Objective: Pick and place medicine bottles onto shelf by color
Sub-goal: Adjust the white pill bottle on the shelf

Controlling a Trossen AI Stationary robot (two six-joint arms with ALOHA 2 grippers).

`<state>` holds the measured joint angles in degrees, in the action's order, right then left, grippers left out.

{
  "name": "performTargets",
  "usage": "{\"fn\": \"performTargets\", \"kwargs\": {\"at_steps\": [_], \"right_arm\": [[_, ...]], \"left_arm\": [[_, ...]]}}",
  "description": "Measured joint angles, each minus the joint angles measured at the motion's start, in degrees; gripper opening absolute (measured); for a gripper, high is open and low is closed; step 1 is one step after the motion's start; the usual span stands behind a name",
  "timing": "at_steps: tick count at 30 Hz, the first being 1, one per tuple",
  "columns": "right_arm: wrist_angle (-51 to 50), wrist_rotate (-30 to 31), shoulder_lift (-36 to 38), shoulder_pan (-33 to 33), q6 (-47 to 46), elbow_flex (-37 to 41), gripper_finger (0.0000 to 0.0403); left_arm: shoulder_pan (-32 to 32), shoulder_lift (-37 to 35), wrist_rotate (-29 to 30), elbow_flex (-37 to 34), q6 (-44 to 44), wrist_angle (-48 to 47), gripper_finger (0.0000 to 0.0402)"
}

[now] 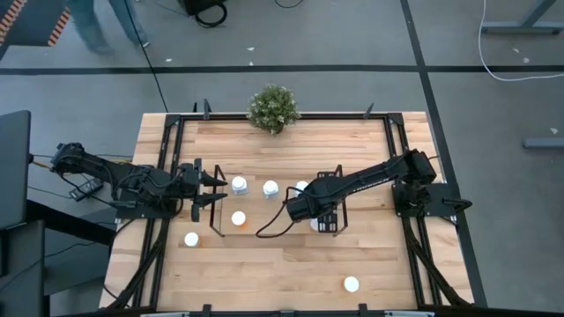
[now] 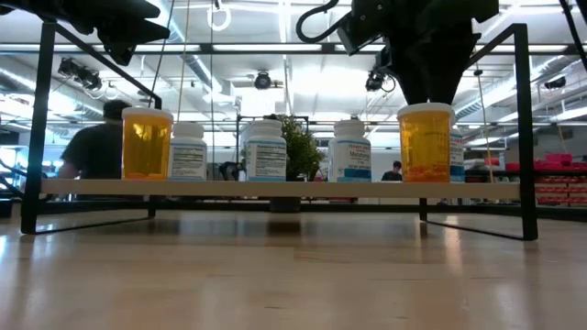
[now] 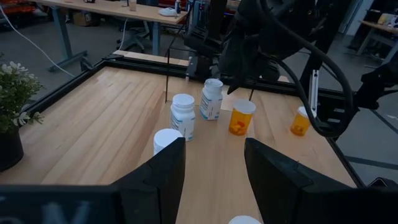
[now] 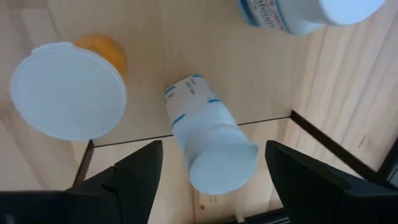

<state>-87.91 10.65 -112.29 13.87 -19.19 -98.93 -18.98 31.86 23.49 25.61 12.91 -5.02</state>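
Note:
The shelf point(image 1: 204, 231) of thin black rods stands mid-table. On its wooden deck point(image 2: 275, 187) stand white-capped medicine bottles: whitish ones point(image 1: 239, 184) point(image 1: 270, 187) point(image 1: 302, 187), an orange one point(image 2: 147, 142) and another orange one point(image 2: 426, 140). My right gripper point(image 4: 214, 177) is open above the deck, pointing down. Its fingers stand on either side of a whitish bottle point(image 4: 211, 149) without touching it, and the orange bottle point(image 4: 68, 90) is beside them. My left gripper point(image 3: 214, 168) is open and level at the shelf's left end, just short of a whitish bottle point(image 3: 166, 140).
One bottle point(image 1: 191, 239) stands on the table by the shelf's near left corner. An orange one point(image 1: 352, 283) stands near the table's near edge. A small potted plant point(image 1: 272, 108) sits at the far edge. Black frame rails point(image 1: 398, 150) run along the table's sides.

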Motion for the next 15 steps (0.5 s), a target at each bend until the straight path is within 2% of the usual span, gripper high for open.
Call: {"fn": "performTargets", "kwargs": {"at_steps": [10, 15], "right_arm": [[2.54, -0.67, -0.02, -0.64, 0.02, 9.56, 0.0291], [2.37, -0.61, -0.02, -0.73, 0.39, 9.71, 0.0292]], "left_arm": [[-0.02, 0.02, 0.0, 0.0, 0.0, 0.0, 0.0172], [-0.01, 0.02, 0.0, 0.0, -0.05, 0.03, 0.0172]]}}
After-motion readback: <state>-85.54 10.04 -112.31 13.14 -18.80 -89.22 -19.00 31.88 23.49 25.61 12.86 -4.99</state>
